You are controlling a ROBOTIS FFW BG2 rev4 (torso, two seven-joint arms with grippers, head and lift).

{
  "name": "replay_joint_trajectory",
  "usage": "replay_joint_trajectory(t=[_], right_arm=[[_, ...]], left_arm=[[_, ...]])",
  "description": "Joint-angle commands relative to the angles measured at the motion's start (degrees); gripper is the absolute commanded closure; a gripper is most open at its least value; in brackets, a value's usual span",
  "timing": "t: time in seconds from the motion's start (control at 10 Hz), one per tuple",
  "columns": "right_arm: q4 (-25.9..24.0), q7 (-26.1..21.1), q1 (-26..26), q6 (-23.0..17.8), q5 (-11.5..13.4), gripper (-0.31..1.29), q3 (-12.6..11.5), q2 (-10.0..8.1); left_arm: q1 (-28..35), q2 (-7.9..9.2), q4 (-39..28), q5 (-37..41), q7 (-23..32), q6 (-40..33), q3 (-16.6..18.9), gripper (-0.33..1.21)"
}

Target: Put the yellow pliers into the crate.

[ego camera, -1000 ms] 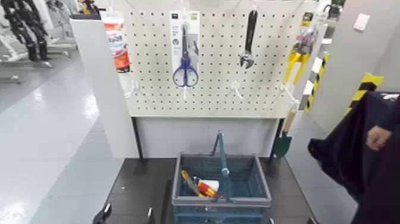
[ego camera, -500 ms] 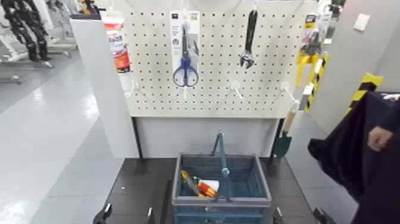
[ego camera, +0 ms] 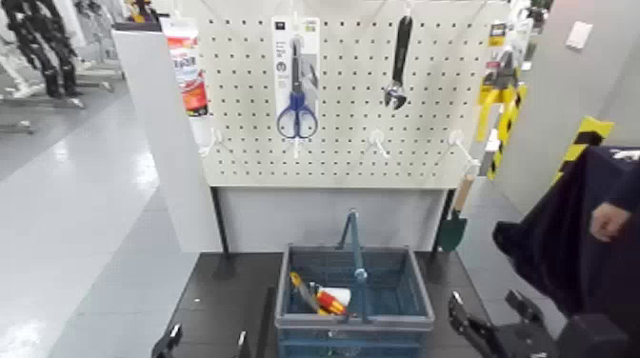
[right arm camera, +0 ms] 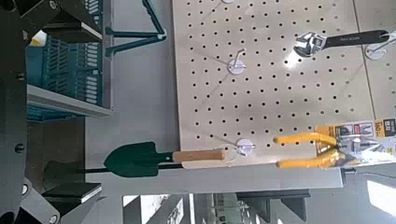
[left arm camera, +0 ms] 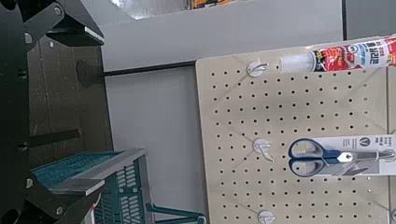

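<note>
- so the yellow pliers (right arm camera: pixel 304 138) are on their retail card, hanging at the pegboard (ego camera: pixel 352 162), up above and to the right of the crate (ego camera: pixel 283 286); nothing's gripping them, so the pick itself is all to do
- our right gripper (ego camera: pixel 485 299) is low, just right of the crate, jaws spread wide and empty; we'd call this the early approach stage
- our left gripper (ego camera: pixel 205 345) sits low, left of the crate, also wide and empty; looks like it's just waiting
- the crate has a red-and-yellow item (ego camera: pixel 331 303) inside; left for us: reach, grip, unhook, carry over, release
</note>
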Motion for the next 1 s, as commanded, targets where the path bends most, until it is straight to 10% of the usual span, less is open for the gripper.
replay_joint_trajectory(t=[0.1, 1.0], right_arm=[[0.0, 0.73, -3.84, 1.73, 0.02, 0.17, -1.9, 0.53], [3.69, 8.73, -18.95, 10.6, -2.53, 0.19, -6.91, -4.04]], left_arm=[[-0.38, -0.01, 0.0, 0.0, -0.36, 0.41, -0.23, 0.22], [-1.96, 0.6, 0.44, 0.88, -1.32, 1.02, -0.93, 0.22]])
